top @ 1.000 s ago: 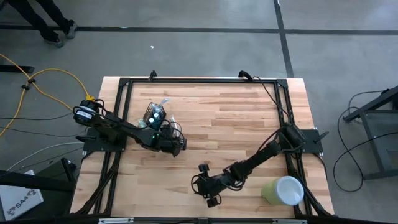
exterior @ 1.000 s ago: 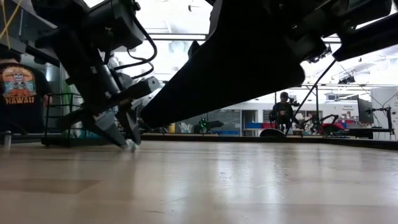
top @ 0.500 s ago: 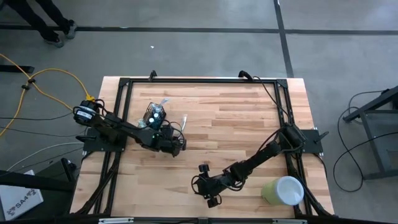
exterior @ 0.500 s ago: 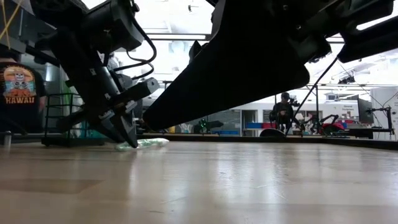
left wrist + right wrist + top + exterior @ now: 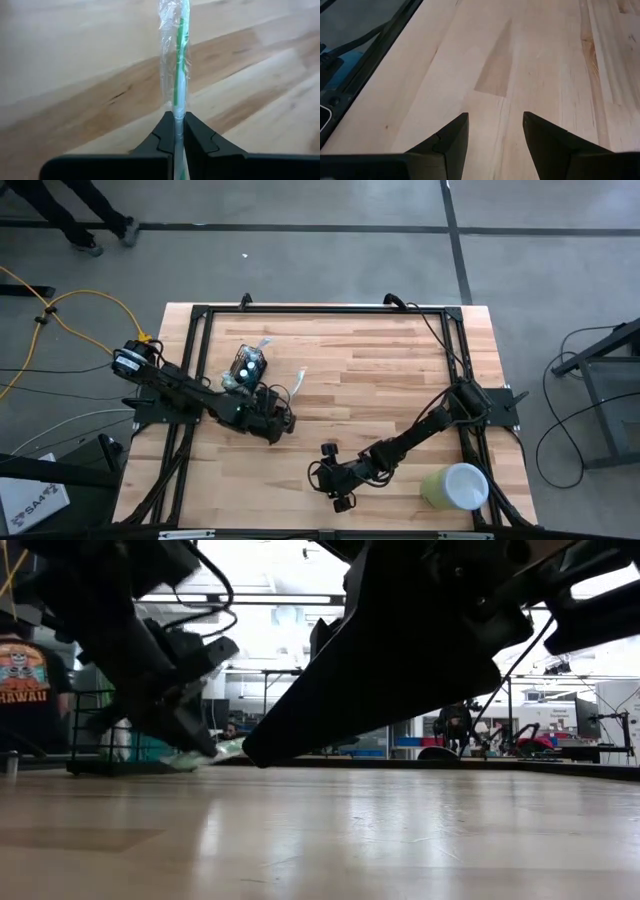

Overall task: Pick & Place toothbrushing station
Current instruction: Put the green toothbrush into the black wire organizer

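Gripping a plastic-wrapped toothbrush with a green-and-white handle, the left gripper has its jaws clamped tight on the handle end; the wrist view shows the wrapper sticking out forward over the wood. In the high view the brush angles away from the gripper toward the tabletop's middle. Black wire-mesh holder cup sits just beside the left arm, in the far-left part of the tabletop, something pale inside it. Right gripper hangs near the near edge, about mid-width, jaws partly open with only bare wood between them. Pale green cup with white inside stands at the near right corner. A person's feet show on the floor beyond the far-left corner.
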